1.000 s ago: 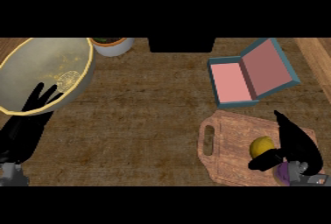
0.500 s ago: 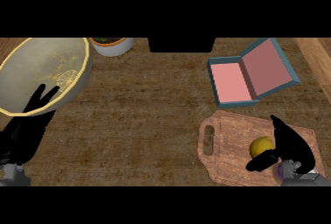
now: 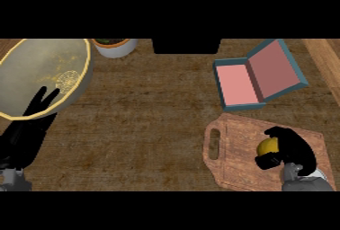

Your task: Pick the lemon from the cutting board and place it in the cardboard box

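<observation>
Since the earlier frame, right hand (image 3: 292, 148) has lowered and curled round yellow lemon (image 3: 267, 146). Left hand (image 3: 32, 121) rests open at far left, straight fingertips over large round yellowish bowl (image 3: 40, 67). Right hand holds lemon on brown wooden cutting board (image 3: 232, 152). Teal cardboard box with pink lining (image 3: 256, 81) sits open beyond that hand.
</observation>
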You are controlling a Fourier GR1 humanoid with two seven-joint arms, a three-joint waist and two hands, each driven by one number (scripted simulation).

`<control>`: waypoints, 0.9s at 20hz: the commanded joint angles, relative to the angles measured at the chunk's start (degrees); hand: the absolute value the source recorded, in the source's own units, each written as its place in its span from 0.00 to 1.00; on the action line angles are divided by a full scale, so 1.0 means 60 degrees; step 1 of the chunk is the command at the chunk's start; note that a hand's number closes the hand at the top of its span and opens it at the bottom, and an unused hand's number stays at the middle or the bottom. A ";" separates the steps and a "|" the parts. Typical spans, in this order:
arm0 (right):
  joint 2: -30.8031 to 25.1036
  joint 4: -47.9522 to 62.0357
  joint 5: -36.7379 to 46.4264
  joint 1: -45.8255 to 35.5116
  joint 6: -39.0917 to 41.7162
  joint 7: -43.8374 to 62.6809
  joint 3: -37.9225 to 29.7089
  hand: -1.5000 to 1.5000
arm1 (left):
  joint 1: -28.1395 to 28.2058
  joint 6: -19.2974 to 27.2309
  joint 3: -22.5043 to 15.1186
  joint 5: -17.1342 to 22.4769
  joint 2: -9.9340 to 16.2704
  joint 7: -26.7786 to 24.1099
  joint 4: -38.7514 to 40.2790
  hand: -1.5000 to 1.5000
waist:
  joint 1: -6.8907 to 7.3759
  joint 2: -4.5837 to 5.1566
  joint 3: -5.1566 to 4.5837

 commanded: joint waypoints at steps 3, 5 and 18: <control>0.0016 -0.0020 0.0630 -0.0217 0.0148 -0.0399 0.0038 1.00 | -0.0080 -0.0138 0.0248 -0.0188 -0.0091 0.0058 0.0058 0.50 | -0.0002 0.0000 0.0001; 0.0174 0.0209 0.0752 0.0014 -0.0122 -0.0770 -0.0032 1.00 | 0.0110 0.0131 0.0000 -0.0394 -0.0432 0.0365 -0.0591 0.50 | 0.0001 -0.0002 0.0002; 0.2381 0.6047 0.1338 -0.7447 -0.0722 0.1347 0.0231 1.00 | -0.0838 -0.0484 -0.0432 -0.0322 -0.0405 0.0065 0.0244 0.50 | 0.1214 0.0336 -0.0005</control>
